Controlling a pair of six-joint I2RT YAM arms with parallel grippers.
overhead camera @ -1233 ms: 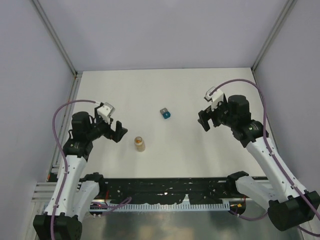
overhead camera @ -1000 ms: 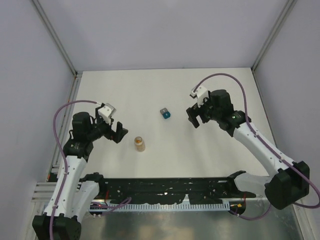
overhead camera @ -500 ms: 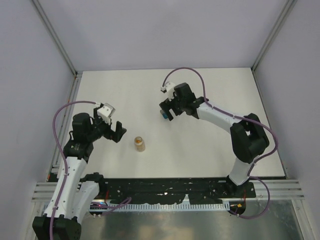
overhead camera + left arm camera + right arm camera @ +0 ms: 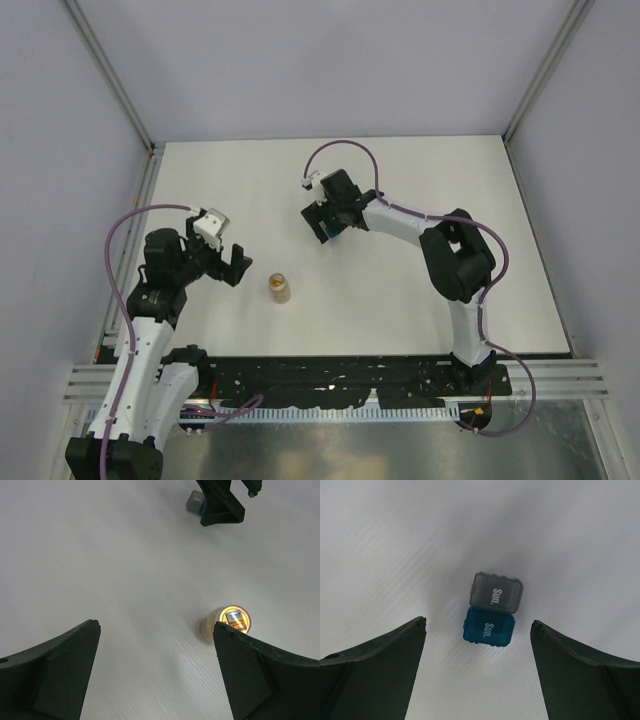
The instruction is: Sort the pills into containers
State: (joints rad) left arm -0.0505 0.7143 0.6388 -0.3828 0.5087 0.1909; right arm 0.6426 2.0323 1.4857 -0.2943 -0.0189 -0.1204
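Two tiny boxes marked "Sun." sit joined on the white table: a grey box [image 4: 497, 591] and a teal-blue box [image 4: 488, 627] nearer the camera. My right gripper [image 4: 479, 622] is open and empty, hovering right above them, with a finger on each side and touching neither. In the top view the right gripper [image 4: 325, 222] covers most of the boxes. The grey box [image 4: 194, 501] also peeks out in the left wrist view. No loose pills show. My left gripper [image 4: 156, 624] is open and empty, left of the vial in the top view [image 4: 238, 265].
A small clear vial with an orange-brown top [image 4: 280, 288] stands upright near the table's middle front, close to my left gripper's right finger in the left wrist view [image 4: 226, 622]. Grey walls enclose the table on three sides.
My right arm has swung left across the table, from the right side to above the two boxes. The left arm, vial and boxes have stayed put.
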